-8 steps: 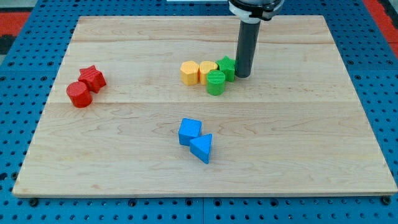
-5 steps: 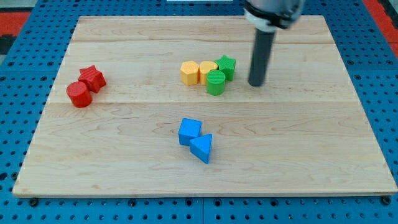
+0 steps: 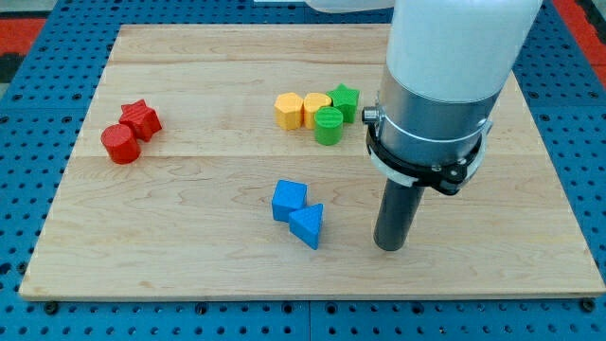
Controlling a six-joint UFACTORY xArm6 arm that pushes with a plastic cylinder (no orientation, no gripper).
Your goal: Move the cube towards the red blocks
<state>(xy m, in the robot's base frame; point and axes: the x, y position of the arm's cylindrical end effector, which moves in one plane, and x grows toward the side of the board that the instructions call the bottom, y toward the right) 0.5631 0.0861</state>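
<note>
Camera view, single frame; items are entered from the rod outward.

Rod: no jaws are fitted, so nothing is gripped and no open or closed state applies; my tip (image 3: 390, 246) is set down on the wooden board (image 3: 530, 189), near the view's bottom, touching no block.

Blue cube (image 3: 289, 200): the task's object. It is placed to the view's left of the tip and slightly toward the view's top, near but apart from it.

Blue triangular block (image 3: 307, 225): it is seated against the cube's lower right side and lies between the tip and the cube.

Governing relation: the cube is found between the tip and the red pair, so a push toward the view's left and upward is judged to be called for. Because the triangular block stands in the direct line, it is judged likely to be carried along unless the tip is first brought round to the cube's free right face.

Red star block (image 3: 141, 117) and red cylinder (image 3: 120, 143): they are touching, well apart from the cube, at the view's left.

Green cylinder (image 3: 329, 125), green star block (image 3: 345, 99), two yellow blocks (image 3: 303, 109): these are clustered toward the view's top, clear of the push line.

Blue pegboard (image 3: 587, 142): it surrounds the board.

Writing, labels, brands: none can be read.
</note>
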